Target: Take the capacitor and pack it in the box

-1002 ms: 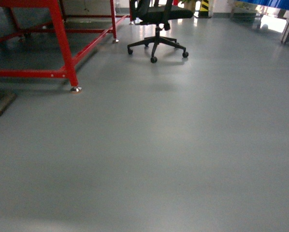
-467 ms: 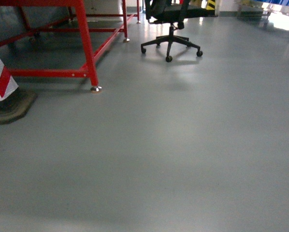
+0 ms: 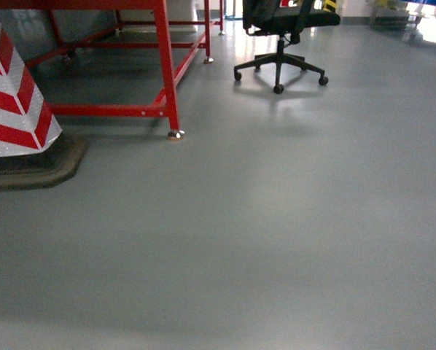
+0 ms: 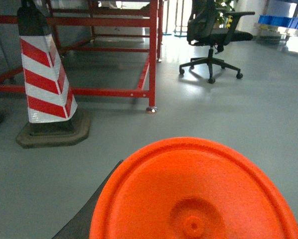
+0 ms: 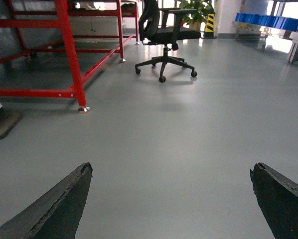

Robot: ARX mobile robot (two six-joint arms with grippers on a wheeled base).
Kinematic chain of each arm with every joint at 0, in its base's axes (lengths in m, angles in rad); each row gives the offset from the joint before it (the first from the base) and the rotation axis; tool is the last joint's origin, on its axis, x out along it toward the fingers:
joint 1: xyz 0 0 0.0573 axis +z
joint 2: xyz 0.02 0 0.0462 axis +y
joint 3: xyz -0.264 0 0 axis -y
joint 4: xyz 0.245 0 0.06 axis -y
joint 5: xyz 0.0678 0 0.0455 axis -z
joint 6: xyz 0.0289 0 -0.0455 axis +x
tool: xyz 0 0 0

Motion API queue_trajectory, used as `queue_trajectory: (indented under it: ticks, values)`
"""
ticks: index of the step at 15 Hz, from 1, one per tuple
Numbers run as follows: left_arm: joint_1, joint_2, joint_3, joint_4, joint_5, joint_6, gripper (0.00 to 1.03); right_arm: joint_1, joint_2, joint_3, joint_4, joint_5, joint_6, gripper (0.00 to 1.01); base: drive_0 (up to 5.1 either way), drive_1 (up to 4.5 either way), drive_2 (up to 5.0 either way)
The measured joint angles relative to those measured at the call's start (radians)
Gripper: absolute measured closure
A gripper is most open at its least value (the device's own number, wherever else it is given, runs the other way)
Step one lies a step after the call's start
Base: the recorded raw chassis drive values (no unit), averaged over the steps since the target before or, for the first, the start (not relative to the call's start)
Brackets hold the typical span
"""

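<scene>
Orange disc: fills lower part of left wrist view [image 4: 196,191], round end-face w/ a small centre boss; likely the capacitor seen end-on, carried close under the cam so it travels w/ the arm.
Left gripper: fingers either side of the disc, tips behind it; they sit partly open, most likely gripping it. A dark edge shows at lower left and another at lower right.
Right gripper: [image 5: 171,199] spread wide, both dark fingertips far apart, nothing btwn them, free for later work.
Box: not in any view; no pink tub seen.
Surroundings: grey floor [image 3: 276,219], red steel frame [image 3: 163,65], striped cone [image 3: 14,95] on left, black office chair [image 3: 283,29] further off.
Stage (judgement): base in transit, packing not yet done; box must be found first.
</scene>
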Motion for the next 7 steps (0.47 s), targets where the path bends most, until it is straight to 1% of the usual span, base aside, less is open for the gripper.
queue_trajectory:
  ticks: [7]
  values:
    - [0.000, 0.000, 0.000, -0.001, 0.000, 0.000, 0.60, 0.000, 0.000, 0.000, 0.000, 0.000, 0.000, 0.03, -5.0, 2.36, 2.4]
